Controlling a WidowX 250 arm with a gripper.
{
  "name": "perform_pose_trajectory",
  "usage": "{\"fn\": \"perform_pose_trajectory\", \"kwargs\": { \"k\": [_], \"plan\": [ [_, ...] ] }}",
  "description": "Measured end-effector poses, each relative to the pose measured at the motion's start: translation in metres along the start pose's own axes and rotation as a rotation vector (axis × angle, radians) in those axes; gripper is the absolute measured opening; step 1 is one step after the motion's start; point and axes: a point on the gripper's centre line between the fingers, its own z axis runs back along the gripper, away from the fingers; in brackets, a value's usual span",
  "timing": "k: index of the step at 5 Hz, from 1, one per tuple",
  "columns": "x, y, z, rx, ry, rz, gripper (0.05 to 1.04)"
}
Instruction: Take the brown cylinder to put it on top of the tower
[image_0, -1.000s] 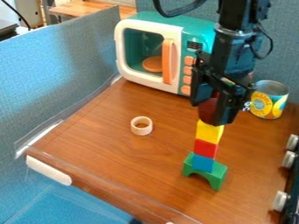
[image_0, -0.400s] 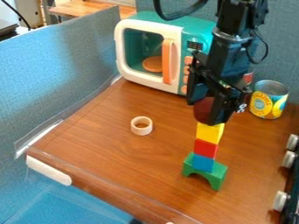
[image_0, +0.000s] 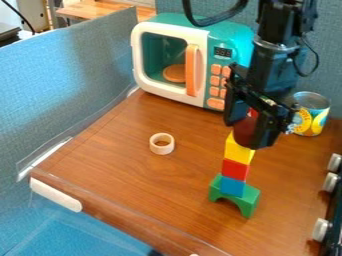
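My gripper (image_0: 248, 134) hangs at the right of centre, shut on the brown cylinder (image_0: 244, 132), whose dark reddish-brown side shows between the fingers. Directly below stands the tower: a green arch (image_0: 248, 199) at the bottom, then a blue block (image_0: 232, 186), a red block (image_0: 235, 169) and a yellow block (image_0: 238, 150) on top. The cylinder's lower end overlaps the yellow block's upper right part in the view; whether they touch, I cannot tell.
A cream ring (image_0: 161, 144) lies left of the tower. Behind stands a teal and white toy microwave (image_0: 200, 60); a tin can (image_0: 310, 114) is behind the gripper at the right. Silver knobs (image_0: 320, 229) line the right edge.
The gripper with the brown cylinder first shifted slightly left, then moved right and a little down. The tower's blocks and the ring have stayed in place.
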Motion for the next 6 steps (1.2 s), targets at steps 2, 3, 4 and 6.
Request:
{"fn": "perform_pose_trajectory", "kwargs": {
  "k": [2, 3, 4, 6],
  "plan": [
    [0.000, -0.004, -0.001, -0.010, 0.004, 0.022, 0.780],
    [-0.002, 0.001, -0.002, -0.013, 0.006, 0.041, 0.780],
    [-0.005, 0.005, -0.002, -0.016, 0.009, 0.053, 0.780],
    [-0.007, 0.012, -0.002, -0.008, 0.010, 0.064, 0.780]
  ]
}}
